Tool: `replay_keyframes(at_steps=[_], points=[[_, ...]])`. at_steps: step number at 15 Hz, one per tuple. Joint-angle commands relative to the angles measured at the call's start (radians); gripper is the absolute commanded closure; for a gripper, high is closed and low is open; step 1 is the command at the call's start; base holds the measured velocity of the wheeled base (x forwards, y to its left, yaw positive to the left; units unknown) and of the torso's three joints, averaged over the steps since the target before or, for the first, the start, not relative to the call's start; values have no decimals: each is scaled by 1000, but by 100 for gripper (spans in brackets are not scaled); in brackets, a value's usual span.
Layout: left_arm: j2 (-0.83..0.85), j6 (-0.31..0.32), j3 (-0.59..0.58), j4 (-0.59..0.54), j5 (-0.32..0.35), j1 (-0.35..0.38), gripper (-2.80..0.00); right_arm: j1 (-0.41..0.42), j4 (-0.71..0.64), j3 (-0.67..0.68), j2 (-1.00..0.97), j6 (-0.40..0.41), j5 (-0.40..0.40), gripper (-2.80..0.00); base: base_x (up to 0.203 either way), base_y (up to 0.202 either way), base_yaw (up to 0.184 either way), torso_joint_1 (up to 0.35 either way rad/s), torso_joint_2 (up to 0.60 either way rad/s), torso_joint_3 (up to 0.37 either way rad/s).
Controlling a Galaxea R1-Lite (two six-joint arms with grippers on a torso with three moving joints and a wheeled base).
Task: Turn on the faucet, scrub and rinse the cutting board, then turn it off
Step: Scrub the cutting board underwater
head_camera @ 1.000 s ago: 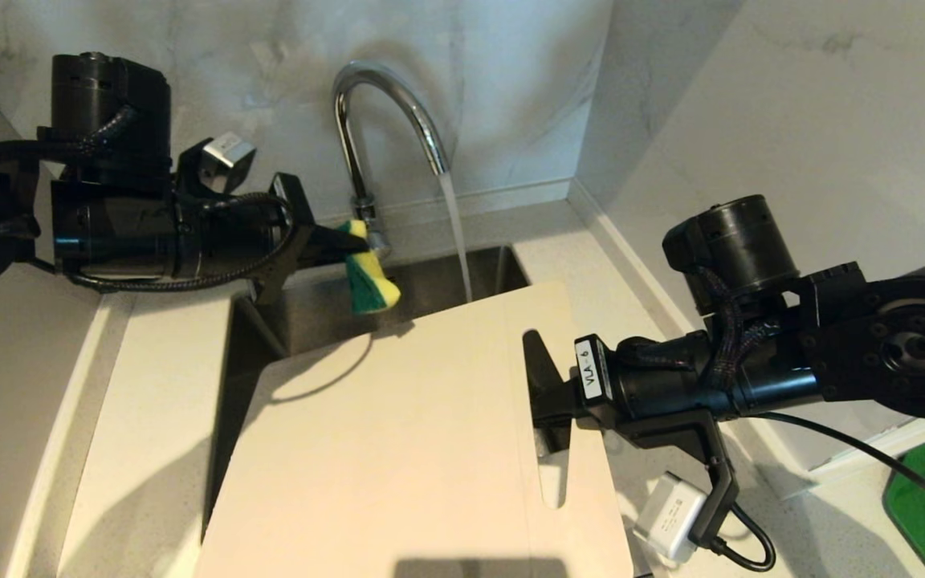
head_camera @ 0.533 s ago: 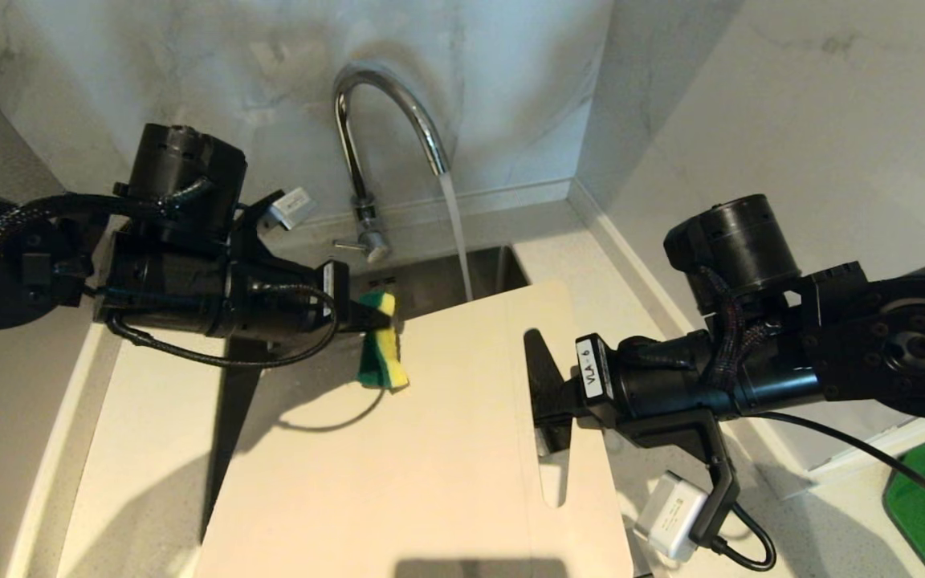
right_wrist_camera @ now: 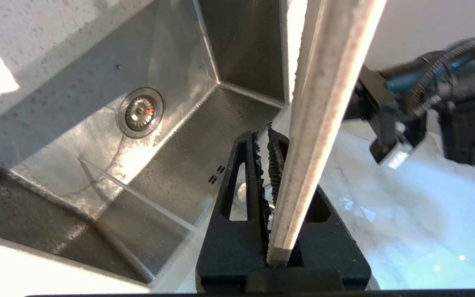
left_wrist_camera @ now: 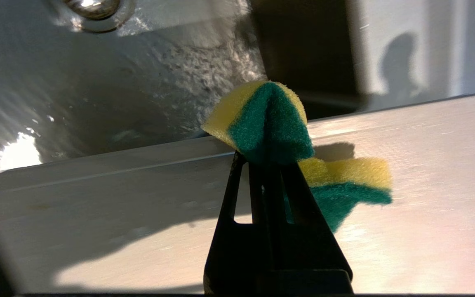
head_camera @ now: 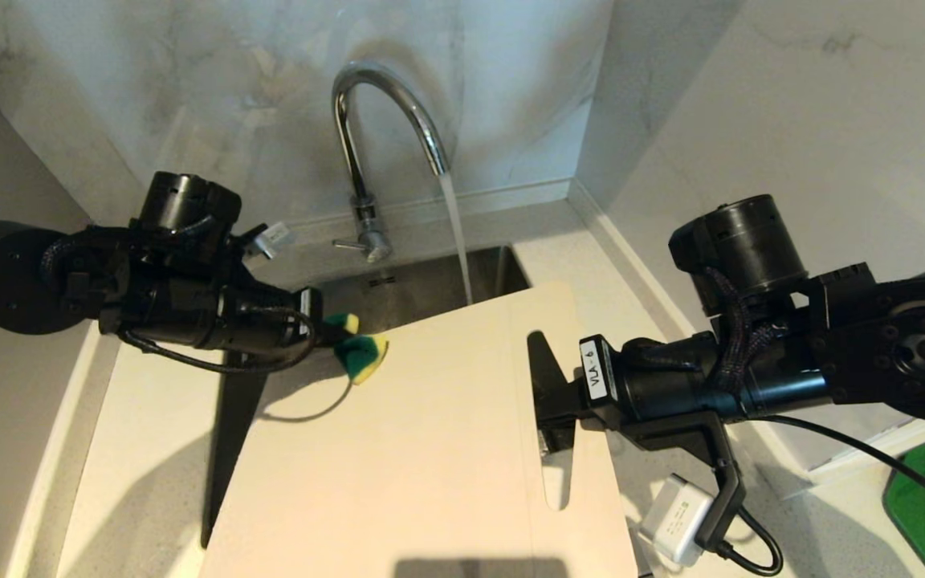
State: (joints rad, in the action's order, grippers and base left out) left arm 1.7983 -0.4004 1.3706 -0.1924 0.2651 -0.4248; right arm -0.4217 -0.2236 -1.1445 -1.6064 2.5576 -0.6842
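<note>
While the cutting board [head_camera: 422,433] is held tilted over the sink [right_wrist_camera: 97,103], its edge beside the handle slot [head_camera: 557,478] is clamped in the jaws of the right gripper [head_camera: 547,409], seen edge-on in the right wrist view. That grip is best kept steady and the tilt unchanged, so that the board does not twist under pressure. The left gripper [head_camera: 326,333] is at the board's far left corner, its jaws clenched on a folded yellow-and-green sponge [head_camera: 360,353], which is judged to be touching or just above the surface. For a thorough scrub, the green abrasive face should be pressed flat against the board and drawn across in overlapping strokes, worked toward the stream so loosened dirt is carried off. Firm but moderate pressure is advised, since a hard push at the corner could lever the board in the other jaws.

Beyond the board, water [head_camera: 456,241] is seen running from the faucet [head_camera: 386,120] into the sink just past the board's far edge; whether it wets the board cannot be told. The small lever [head_camera: 348,243] at the faucet base is left for the closing step. Pale countertop [head_camera: 149,417] flanks the sink, and a marble wall [head_camera: 230,96] rises behind. Sweeps toward the far edge are crowded by the spout stem.
</note>
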Motion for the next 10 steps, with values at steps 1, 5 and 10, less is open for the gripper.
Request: replay_keyframes(at_steps=[1, 5, 10], points=[[-28, 49, -59, -2, 3, 22, 0, 0, 0, 0, 2, 15, -5, 0, 0, 0, 0, 0, 0, 0], [-87, 58, -88, -2, 31, 46, 0, 1, 0, -1, 2, 15, -5, 0, 0, 0, 0, 0, 0, 0], [-112, 100, -171, -1, 67, 156, 0, 6, 0, -2, 3, 15, -5, 0, 0, 0, 0, 0, 0, 0]])
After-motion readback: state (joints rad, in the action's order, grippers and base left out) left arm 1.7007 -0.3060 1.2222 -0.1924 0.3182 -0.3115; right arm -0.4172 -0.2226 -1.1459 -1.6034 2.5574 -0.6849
